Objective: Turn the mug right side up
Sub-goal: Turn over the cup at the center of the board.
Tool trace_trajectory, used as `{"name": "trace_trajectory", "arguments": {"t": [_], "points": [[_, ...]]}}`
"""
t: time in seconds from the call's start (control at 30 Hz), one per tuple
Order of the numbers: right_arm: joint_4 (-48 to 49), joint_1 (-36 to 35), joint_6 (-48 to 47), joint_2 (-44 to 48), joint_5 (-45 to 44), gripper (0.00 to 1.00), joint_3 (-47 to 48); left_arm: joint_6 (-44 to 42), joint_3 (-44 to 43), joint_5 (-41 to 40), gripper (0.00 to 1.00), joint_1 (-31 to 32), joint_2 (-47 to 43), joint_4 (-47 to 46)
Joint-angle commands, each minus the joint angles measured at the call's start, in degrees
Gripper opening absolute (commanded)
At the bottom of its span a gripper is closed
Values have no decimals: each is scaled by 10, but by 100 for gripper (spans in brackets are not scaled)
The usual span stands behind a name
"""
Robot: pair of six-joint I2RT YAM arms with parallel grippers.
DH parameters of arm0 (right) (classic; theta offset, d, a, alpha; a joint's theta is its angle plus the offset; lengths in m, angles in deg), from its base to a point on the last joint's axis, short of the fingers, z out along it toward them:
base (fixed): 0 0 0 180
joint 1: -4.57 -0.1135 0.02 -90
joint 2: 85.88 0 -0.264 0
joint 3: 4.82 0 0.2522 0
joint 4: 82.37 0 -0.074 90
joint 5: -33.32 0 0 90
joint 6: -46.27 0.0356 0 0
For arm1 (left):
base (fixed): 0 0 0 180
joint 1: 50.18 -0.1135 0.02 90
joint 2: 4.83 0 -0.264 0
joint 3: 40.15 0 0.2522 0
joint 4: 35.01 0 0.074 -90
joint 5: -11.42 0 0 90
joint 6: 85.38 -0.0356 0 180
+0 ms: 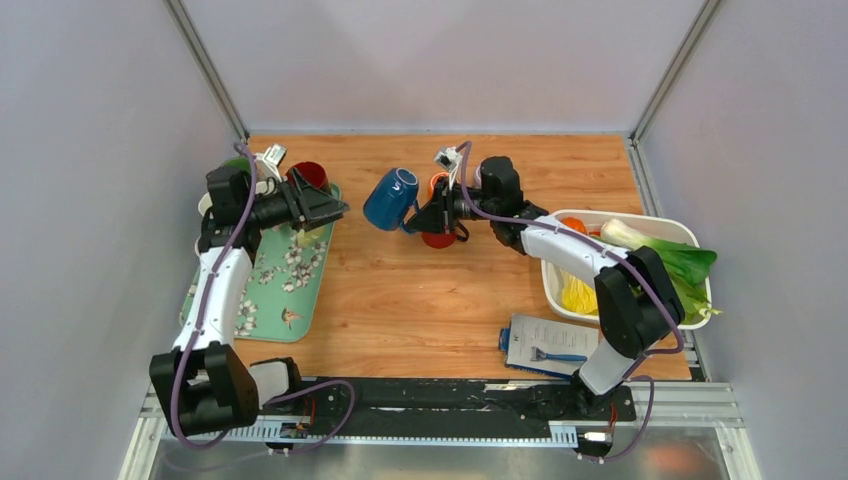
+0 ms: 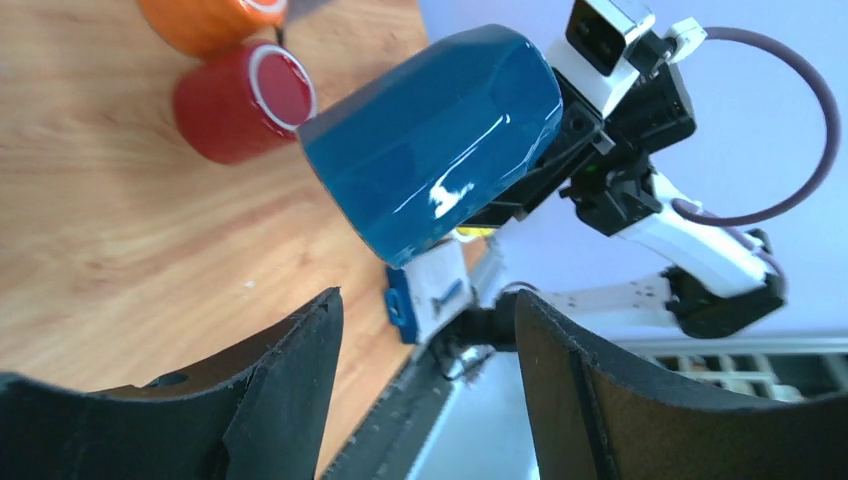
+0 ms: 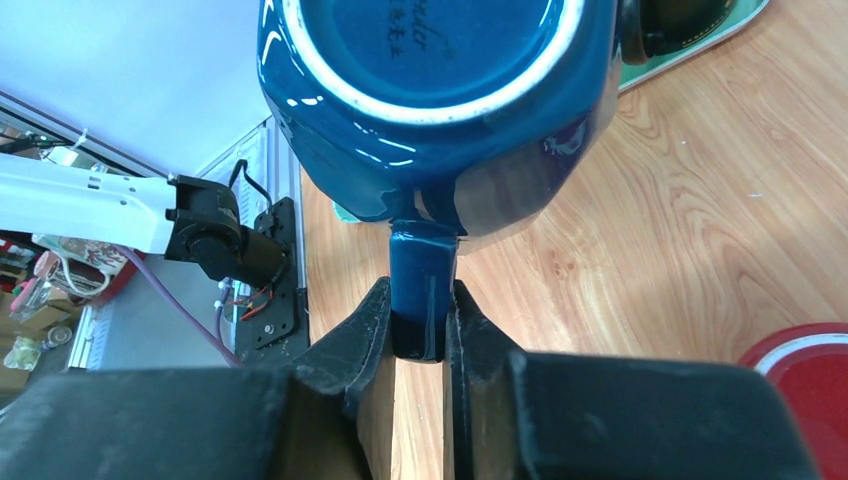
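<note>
**A:** Two grippers logged. The right gripper [image 3: 420, 322] was clamped on the handle [image 3: 421, 285] of the dark blue glazed ceramic mug [image 1: 390, 198]. The left gripper [image 2: 425, 335] stood with its jaws spread and nothing between them.

**B:** Mug position?

**A:** Upper middle of the overhead frame, lifted off the light-brown wooden tabletop [image 1: 420, 310], between the two grippers. The small red glazed cup [image 1: 437, 241] sat just to its lower right in that frame.

**B:** Orientation?

**A:** Tilted in the air, neither inverted nor upright. The white-ringed base [image 3: 430, 40] filled the top of the right wrist frame. In the left wrist frame the wider end pointed toward the lower left, down at the wood.

**B:** Progress?

**A:** Judgement only: grasp and lift done, rotation partial at best. Left to do: swing the mouth upward, lower the mug onto bare wood, release. The left gripper was near the mug but not touching it; its role could not be told.
</note>
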Motion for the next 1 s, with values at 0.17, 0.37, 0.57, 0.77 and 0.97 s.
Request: {"name": "trace_trajectory", "arguments": {"t": [0.17, 0.37, 0.57, 0.77, 0.97], "points": [[70, -27, 29, 11, 0, 0, 57, 224, 57, 81, 74, 37, 66, -207], [61, -38, 24, 0, -11, 0, 74, 302, 81, 74, 72, 53, 87, -306], [61, -67, 18, -24, -30, 0, 59, 340, 66, 72, 58, 75, 93, -380], [61, -100, -1, -50, -41, 3, 56, 343, 55, 69, 40, 76, 90, -390], [47, -114, -26, -62, -61, 31, 42, 334, 60, 64, 2, 76, 79, -405]]}}
